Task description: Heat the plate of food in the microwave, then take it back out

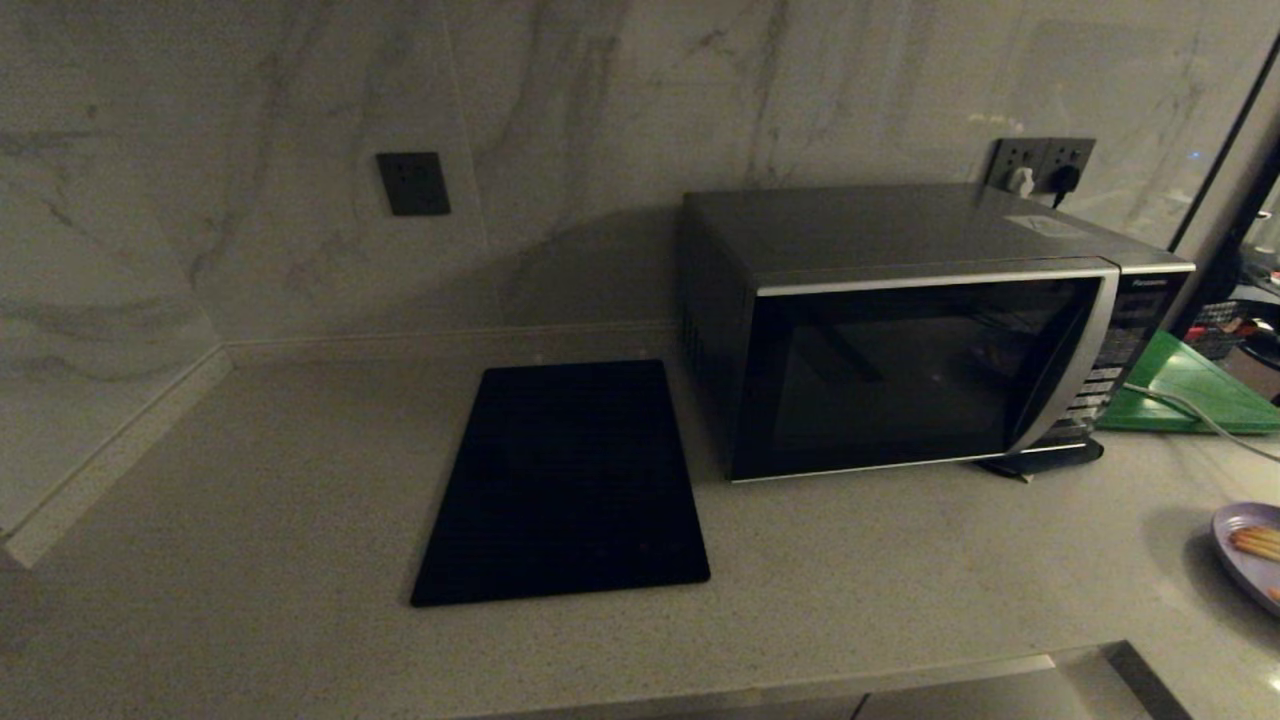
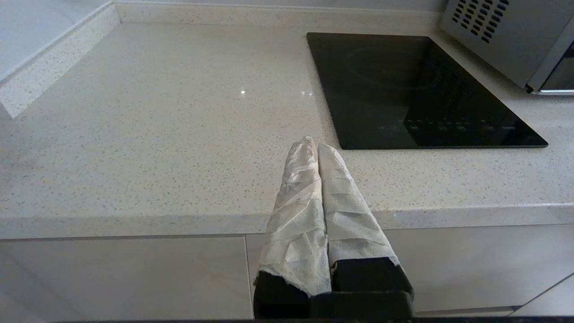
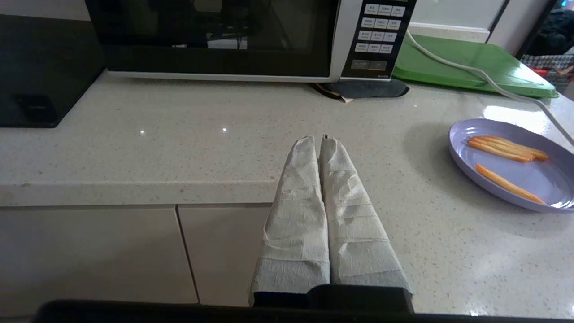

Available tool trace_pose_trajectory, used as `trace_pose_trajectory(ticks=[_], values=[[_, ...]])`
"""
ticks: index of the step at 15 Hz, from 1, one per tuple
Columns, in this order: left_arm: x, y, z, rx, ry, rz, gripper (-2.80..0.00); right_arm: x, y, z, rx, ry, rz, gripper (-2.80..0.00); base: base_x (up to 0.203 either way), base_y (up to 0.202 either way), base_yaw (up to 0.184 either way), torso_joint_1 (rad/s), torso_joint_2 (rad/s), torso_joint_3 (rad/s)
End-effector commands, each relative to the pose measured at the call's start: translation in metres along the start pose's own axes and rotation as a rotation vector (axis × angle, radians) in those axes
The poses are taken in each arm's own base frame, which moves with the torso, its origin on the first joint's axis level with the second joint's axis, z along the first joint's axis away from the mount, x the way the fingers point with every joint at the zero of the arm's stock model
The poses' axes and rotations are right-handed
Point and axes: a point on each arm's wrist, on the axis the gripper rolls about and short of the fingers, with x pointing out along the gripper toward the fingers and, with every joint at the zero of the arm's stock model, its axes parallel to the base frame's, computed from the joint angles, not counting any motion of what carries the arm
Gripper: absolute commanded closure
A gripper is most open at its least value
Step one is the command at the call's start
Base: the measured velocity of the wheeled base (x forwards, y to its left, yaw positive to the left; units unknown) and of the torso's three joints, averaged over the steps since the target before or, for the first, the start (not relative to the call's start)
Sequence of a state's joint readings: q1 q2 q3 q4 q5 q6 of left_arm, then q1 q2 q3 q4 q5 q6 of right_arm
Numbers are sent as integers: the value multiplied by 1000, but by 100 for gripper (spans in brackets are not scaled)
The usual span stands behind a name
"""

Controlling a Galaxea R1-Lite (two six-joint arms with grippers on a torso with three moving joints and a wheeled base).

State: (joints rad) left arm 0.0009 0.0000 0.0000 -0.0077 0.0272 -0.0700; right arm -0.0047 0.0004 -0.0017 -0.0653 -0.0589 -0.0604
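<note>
The silver-grey microwave (image 1: 920, 330) stands at the back right of the counter with its dark glass door closed; its button panel (image 3: 379, 33) faces the right wrist view. The lavender plate of food (image 1: 1252, 553) lies at the counter's right edge, orange sticks on it, only partly seen. My right gripper (image 3: 318, 140) is shut and empty, low by the counter's front edge, short of the microwave and beside the plate. My left gripper (image 2: 312, 144) is shut and empty near the front edge, beside the black panel. Neither gripper shows in the head view.
A flat black rectangular panel (image 1: 565, 480) lies left of the microwave. A green board (image 1: 1185, 385) sits right of it, with a white cable (image 3: 471, 74) running across it. Wall sockets (image 1: 1040, 165) are behind. A dark pad (image 3: 363, 88) lies under the microwave's front corner.
</note>
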Motion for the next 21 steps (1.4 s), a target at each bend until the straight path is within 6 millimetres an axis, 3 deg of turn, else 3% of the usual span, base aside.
trace_pose_trajectory(ticks=[1,21], values=[[0,0,0,-1,1,1,0,0,0,-1,-3,4,-1,0,0,0,0,0,0,0],[0,0,0,-1,1,1,0,0,0,-2,38,8,9,0,0,0,0,0,0,0]])
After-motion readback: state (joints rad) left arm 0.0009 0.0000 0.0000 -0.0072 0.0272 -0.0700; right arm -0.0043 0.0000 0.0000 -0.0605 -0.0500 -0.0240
